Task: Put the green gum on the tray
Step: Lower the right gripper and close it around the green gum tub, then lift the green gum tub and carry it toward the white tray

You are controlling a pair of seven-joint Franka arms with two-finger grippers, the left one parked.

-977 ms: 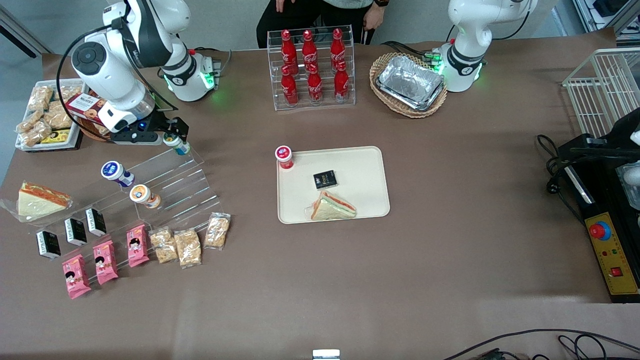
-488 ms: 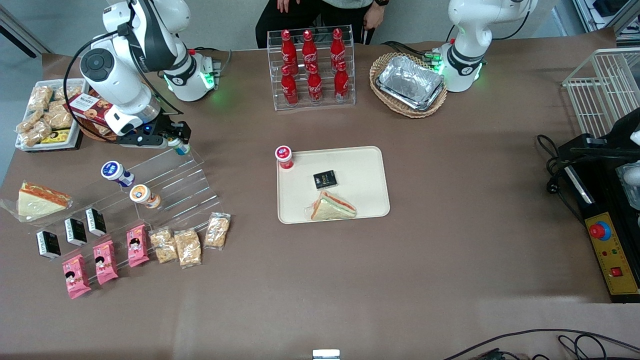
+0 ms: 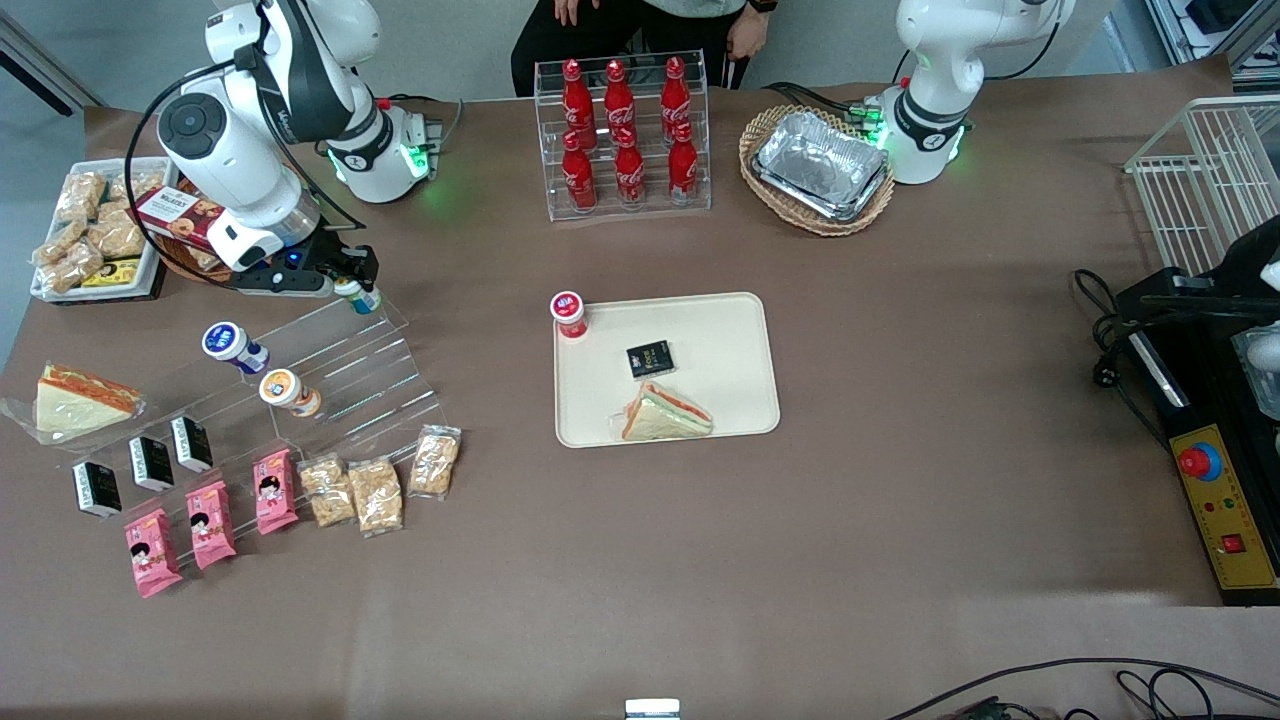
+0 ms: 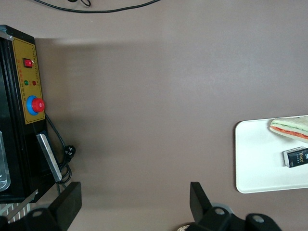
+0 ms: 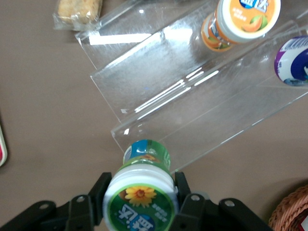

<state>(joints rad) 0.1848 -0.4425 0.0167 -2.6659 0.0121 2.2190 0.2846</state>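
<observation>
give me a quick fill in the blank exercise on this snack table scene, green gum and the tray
1. The gripper is shut on the ____ gum.
2. The gum bottle standing at the beige tray's corner has a ____ lid.
3. The triangular item lying on the tray, nearer the front camera than the small black packet, is a ____.
4. The clear rack holds ____ red cola bottles.

Missing words: green; red; sandwich; six

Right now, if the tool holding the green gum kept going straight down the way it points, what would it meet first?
Probably the clear stepped stand. The tool is shut on the green gum, pointing down at the stand's top step, so the bottle's base would likely land there first. How high it hangs above the step is unclear.
</observation>
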